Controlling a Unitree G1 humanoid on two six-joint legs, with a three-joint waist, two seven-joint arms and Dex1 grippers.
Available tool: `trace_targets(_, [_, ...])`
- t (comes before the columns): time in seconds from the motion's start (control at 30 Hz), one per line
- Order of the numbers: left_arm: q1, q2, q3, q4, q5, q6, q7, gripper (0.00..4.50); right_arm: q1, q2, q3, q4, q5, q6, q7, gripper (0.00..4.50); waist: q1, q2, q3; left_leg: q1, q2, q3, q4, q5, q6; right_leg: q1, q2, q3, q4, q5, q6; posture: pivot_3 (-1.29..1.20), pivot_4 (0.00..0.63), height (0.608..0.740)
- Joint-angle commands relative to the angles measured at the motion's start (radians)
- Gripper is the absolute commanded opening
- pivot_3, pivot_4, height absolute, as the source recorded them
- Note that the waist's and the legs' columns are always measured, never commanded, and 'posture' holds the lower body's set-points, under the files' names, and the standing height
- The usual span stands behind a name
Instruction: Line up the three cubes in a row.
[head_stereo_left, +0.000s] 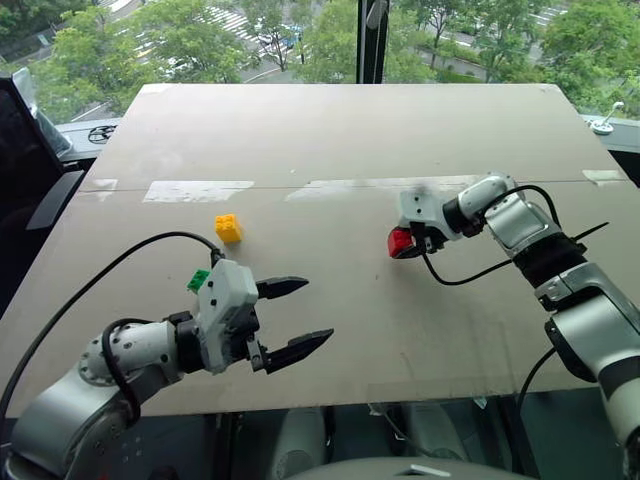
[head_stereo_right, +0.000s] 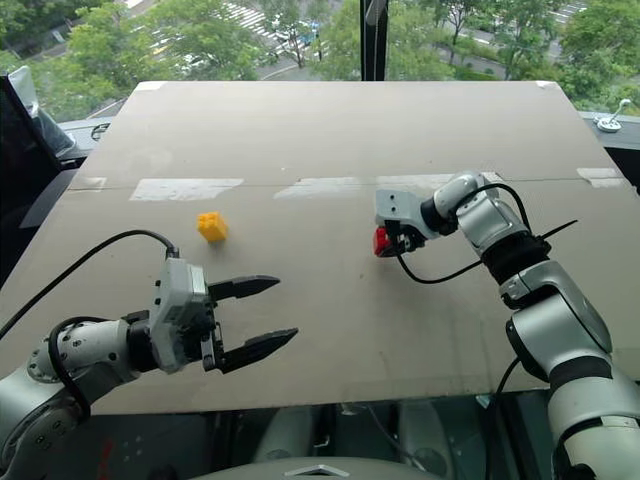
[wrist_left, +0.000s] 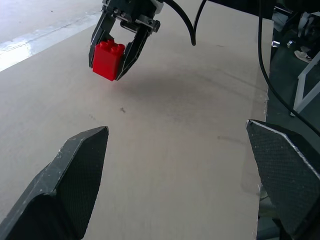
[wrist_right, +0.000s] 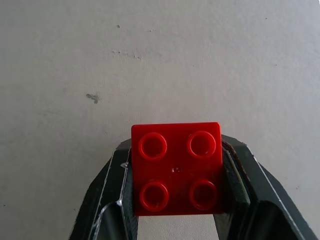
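Note:
A red cube (head_stereo_left: 399, 241) with a studded top is held just above the table (head_stereo_left: 350, 130), right of centre, and my right gripper (head_stereo_left: 405, 248) is shut on it. The right wrist view shows the red cube (wrist_right: 176, 169) clamped between both fingers, studs facing the camera. The yellow cube (head_stereo_left: 228, 228) rests on the table left of centre. The green cube (head_stereo_left: 198, 281) sits nearer me, partly hidden behind my left hand. My left gripper (head_stereo_left: 316, 311) hovers open near the front edge, with nothing between its fingers, pointing toward the red cube (wrist_left: 109, 59).
Pale tape strips (head_stereo_left: 198, 190) run across the table's middle. A black cable (head_stereo_left: 470, 272) trails from my right wrist over the board. A dark object (head_stereo_left: 25, 150) stands past the left edge, and a small white fixture (head_stereo_left: 604, 124) sits at the far right.

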Motion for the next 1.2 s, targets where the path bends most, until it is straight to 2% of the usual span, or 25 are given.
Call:
trace_targets(0.03, [0.012,-0.007,0.016,-0.033,-0.007,-0.012,0.016,4.5,-0.056,0.021,-0.037,0.078,-0.02,-0.048,0.019,1.37,-0.002,0.001,0.0,0.0,0.0,0.0,0.0,0.0,0.0,0.0,0.0,0.0,0.0,0.0,0.0,0.0,0.15,0.74])
trace_targets(0.47, [0.07,-0.009,0.046,-0.042,-0.004,-0.038,0.004,4.5,-0.077,0.055,-0.073,0.213,-0.068,-0.112,0.027,1.37,-0.003,0.001,0.001,0.001,0.0,0.0,0.0,0.0,0.001,0.0,0.0,0.0,0.001,0.0,0.0,0.0,0.15,0.74])
trace_targets(0.53, [0.061,-0.004,0.051,-0.045,-0.015,-0.027,0.01,4.5,-0.079,0.064,-0.081,0.229,-0.063,-0.121,0.04,2.43,-0.003,0.001,0.001,0.001,0.0,0.0,0.0,0.0,0.001,0.0,0.0,0.0,0.001,0.0,0.0,0.0,0.15,0.74])
trace_targets(0.63, [0.045,0.004,0.056,-0.043,-0.03,-0.011,0.02,4.5,-0.081,0.075,-0.099,0.234,-0.056,-0.141,0.049,3.01,-0.003,0.001,0.001,0.001,0.0,0.0,0.0,0.0,0.001,0.0,0.0,0.0,0.001,0.0,0.0,0.0,0.15,0.74])
trace_targets(0.67, [0.042,0.005,0.059,-0.043,-0.035,-0.006,0.025,4.5,-0.081,0.075,-0.105,0.232,-0.055,-0.146,0.053,3.74,-0.003,0.001,0.001,0.001,0.0,0.0,0.0,0.0,0.001,0.0,0.0,0.0,0.001,0.0,0.0,0.0,0.15,0.74])
trace_targets(0.73, [0.041,0.005,0.066,-0.041,-0.041,0.003,0.038,4.5,-0.08,0.074,-0.126,0.217,-0.046,-0.152,0.049,4.46,-0.003,0.002,0.001,0.001,0.0,-0.001,0.0,0.0,0.001,0.0,0.0,0.0,0.001,0.0,0.0,0.0,0.15,0.74])
trace_targets(0.77, [0.043,0.003,0.07,-0.042,-0.044,0.006,0.046,4.5,-0.077,0.07,-0.138,0.201,-0.036,-0.143,0.056,4.46,-0.003,0.002,0.001,0.001,0.0,-0.001,0.0,0.0,0.0,0.0,0.0,0.0,0.001,0.0,0.0,0.0,0.15,0.74])
trace_targets(0.93, [0.113,-0.056,0.15,-0.059,-0.091,0.022,0.137,4.5,0.003,0.001,-0.218,-0.054,0.043,-0.063,0.087,4.46,-0.002,0.002,0.001,0.001,0.001,-0.001,0.0,0.0,0.0,0.0,0.0,0.0,0.001,0.0,0.0,0.0,0.15,0.74])
trace_targets(1.07, [0.191,-0.155,0.243,-0.063,-0.055,0.027,0.304,4.5,0.157,-0.035,-0.341,-0.439,0.195,0.12,0.022,4.46,0.001,0.002,0.001,0.0,0.002,-0.001,-0.001,0.0,0.0,0.0,0.0,-0.001,0.001,0.0,0.0,0.0,0.15,0.74])
trace_targets(1.13, [0.214,-0.196,0.284,-0.06,-0.051,0.048,0.394,4.5,0.282,-0.038,-0.418,-0.661,0.293,0.164,-0.031,4.46,0.004,0.002,0.001,0.0,0.002,-0.002,-0.001,0.0,0.0,0.0,0.0,-0.002,0.001,0.0,0.0,0.0,0.15,0.74])
trace_targets(1.2, [0.219,-0.184,0.3,-0.047,-0.017,0.058,0.42,4.5,0.394,-0.049,-0.458,-0.848,0.36,0.27,-0.097,4.46,0.006,0.002,0.001,0.001,0.002,-0.003,-0.001,-0.001,0.001,0.0,0.0,-0.002,0.001,0.0,0.0,0.0,0.15,0.74])
